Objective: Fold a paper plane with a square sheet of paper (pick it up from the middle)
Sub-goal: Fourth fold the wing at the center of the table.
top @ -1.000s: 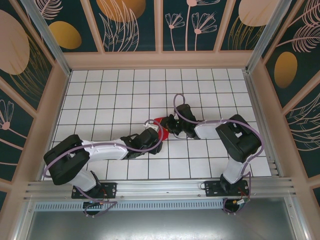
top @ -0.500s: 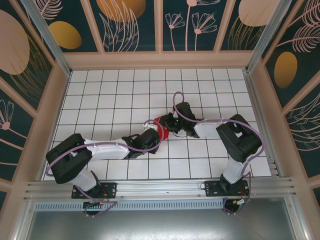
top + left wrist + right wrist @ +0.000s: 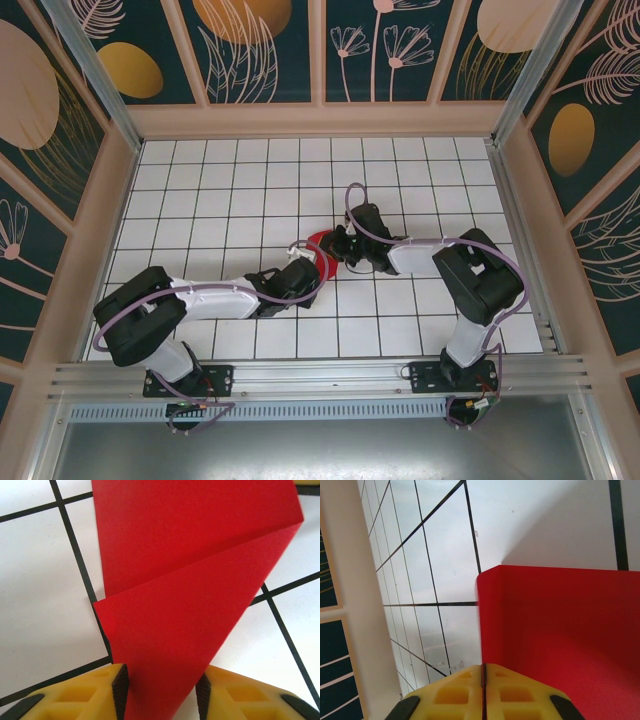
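Near the middle of the white gridded table [image 3: 220, 190], seen from above, the square sheet of paper [image 3: 318, 243] lies as a small bright red patch between the two arm tips, which meet over it from lower left and from the right. Its surface is matte, plain and unmarked, and it is no longer flat. In the left wrist view one layer lies spread across the upper part of the frame, while a second layer folds back over it along a straight diagonal crease running from the right edge down toward the lower left, narrowing into a tapering flap. That flap runs down between the left gripper [image 3: 161, 695], whose jaws stand partly apart; its yellow moulded fingers carry black ribbed pads [image 3: 120, 687], and the paper's two edges reach both pads, though whether they press it cannot be told. The tabletop beneath is smooth glossy white, ruled by thin black lines into squares. In the right wrist view the right gripper [image 3: 483, 677] has its yellow fingers pressed together along a thin dark seam, pinching the sheet, which rises beyond them as a red wall with a squared corner and casts a soft grey shadow on the tiles.
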